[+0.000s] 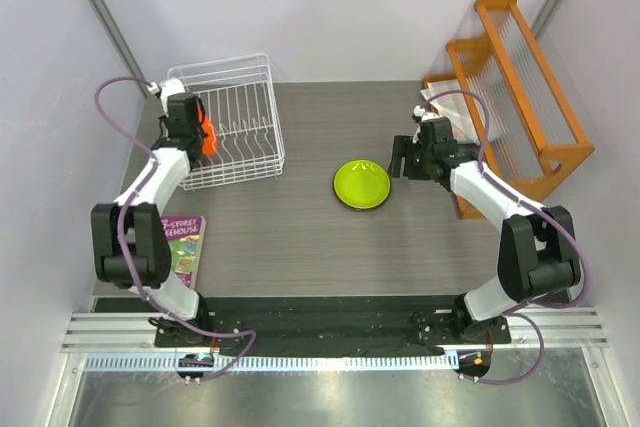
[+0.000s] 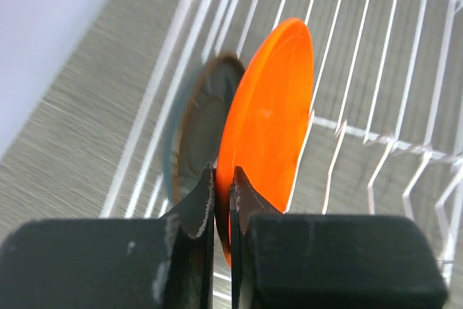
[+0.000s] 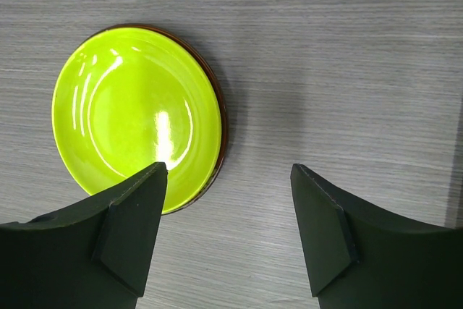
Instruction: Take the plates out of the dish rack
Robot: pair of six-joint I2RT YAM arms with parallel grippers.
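The white wire dish rack (image 1: 240, 127) stands at the back left of the table. My left gripper (image 2: 223, 182) is shut on the rim of the orange plate (image 2: 269, 117), which stands on edge over the rack (image 2: 376, 70); the plate also shows in the top view (image 1: 209, 137). The dark teal plate with a brown rim (image 2: 202, 128) stands just behind it. The lime green plate (image 1: 361, 184) lies flat mid-table on a dark red plate whose rim (image 3: 221, 117) peeks out. My right gripper (image 3: 228, 179) is open and empty, just right of the green plate (image 3: 134, 113).
An orange wooden rack with clear slats (image 1: 520, 87) stands at the back right. A book (image 1: 182, 242) lies at the table's left front edge. Grey walls close in on both sides.
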